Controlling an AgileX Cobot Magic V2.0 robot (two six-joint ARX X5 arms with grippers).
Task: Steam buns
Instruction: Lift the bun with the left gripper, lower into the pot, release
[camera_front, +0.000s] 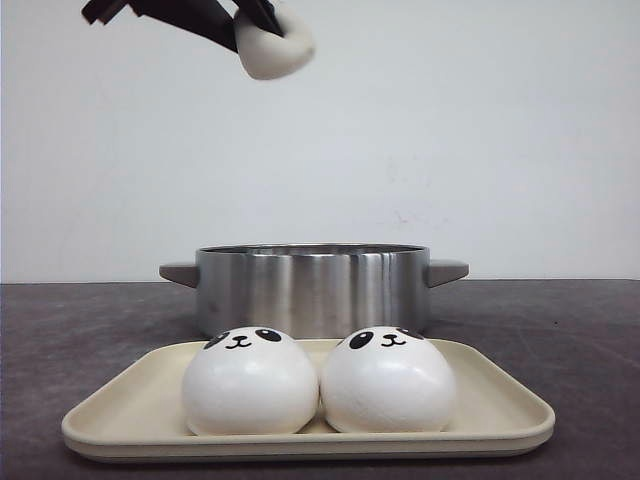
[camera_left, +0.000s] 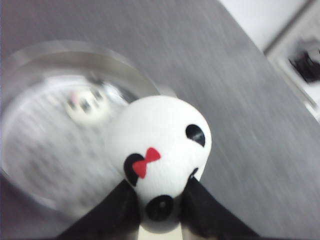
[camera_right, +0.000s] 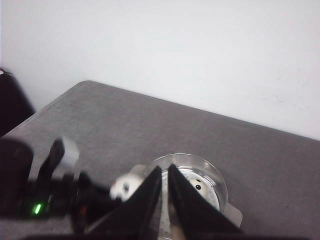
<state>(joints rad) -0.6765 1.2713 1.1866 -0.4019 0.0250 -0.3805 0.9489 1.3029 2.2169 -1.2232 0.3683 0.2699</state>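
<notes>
High above the table, my left gripper (camera_front: 270, 28) is shut on a white panda bun (camera_front: 275, 45). In the left wrist view this bun (camera_left: 167, 140) wears a red bow and sits squeezed between the black fingers (camera_left: 120, 210), above the edge of the steel pot (camera_left: 30, 185). Another bun (camera_left: 86, 104) lies inside the pot. Two more buns (camera_front: 250, 382) (camera_front: 388, 380) rest side by side on the beige tray (camera_front: 500, 405). My right gripper (camera_right: 165, 175) hovers high over the pot (camera_right: 217, 182), its fingers nearly touching with nothing between them. It does not appear in the front view.
The stainless pot (camera_front: 312, 288) with two side handles stands behind the tray on the dark grey table (camera_front: 570, 330). From the right wrist camera the left arm (camera_right: 45, 195) shows beside the pot. A white wall lies behind.
</notes>
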